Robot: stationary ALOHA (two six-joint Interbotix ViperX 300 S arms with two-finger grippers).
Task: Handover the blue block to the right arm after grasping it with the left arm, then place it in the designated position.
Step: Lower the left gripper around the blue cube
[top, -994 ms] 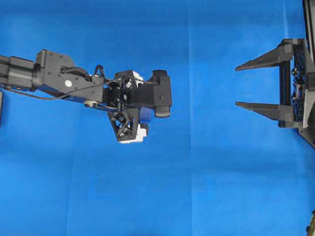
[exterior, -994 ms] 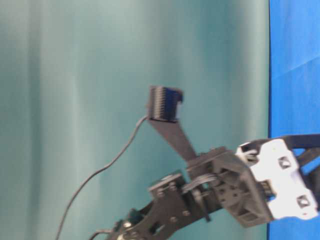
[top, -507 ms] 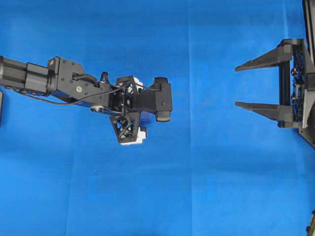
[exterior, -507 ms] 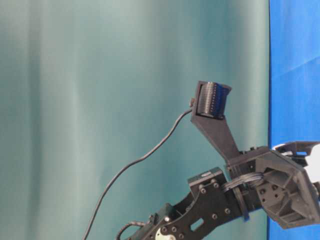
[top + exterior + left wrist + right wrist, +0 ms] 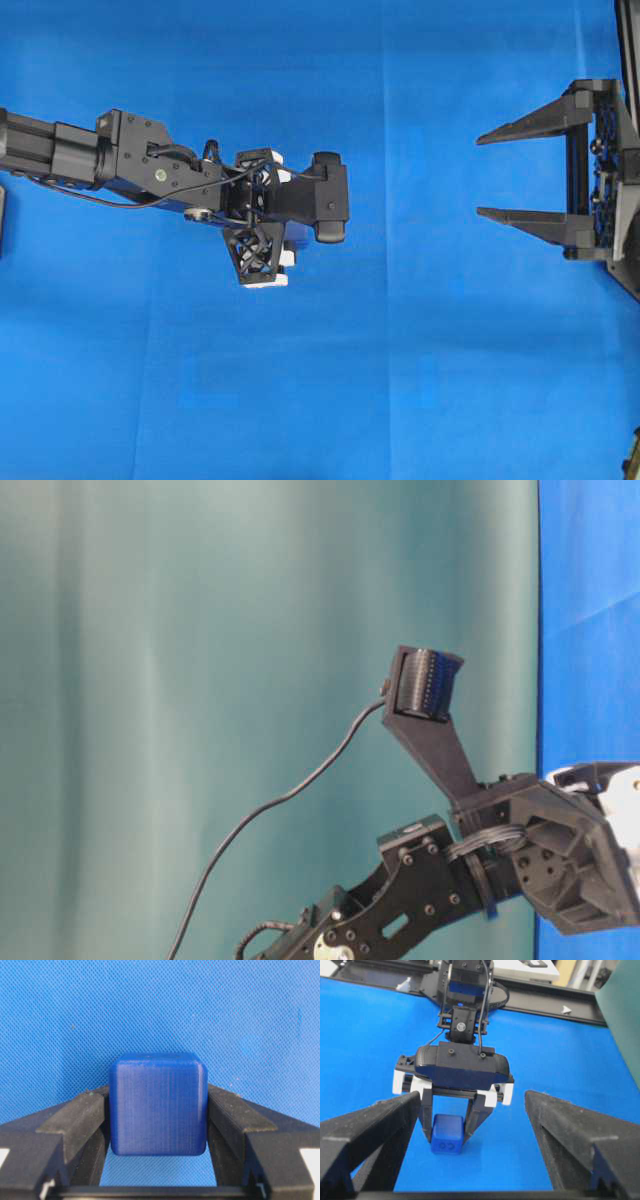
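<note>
The blue block (image 5: 158,1104) is now being clamped by the left gripper (image 5: 451,1130), narrowed from wide; the right gripper (image 5: 480,175) is being held open, awaiting handover.

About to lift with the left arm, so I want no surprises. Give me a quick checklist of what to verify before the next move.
1. Block between the left gripper's fingers: ok, one finger on each side.
2. Fingers touching both block faces: ok in the left wrist view.
3. Grip firm enough to lift: cannot tell.
4. Block off the cloth: not ok, it appears to sit on the cloth in the right wrist view.
5. Right gripper open for the handover: ok, fingers wide apart.
6. Path between the arms: ok, only bare cloth in the overhead view.
</note>
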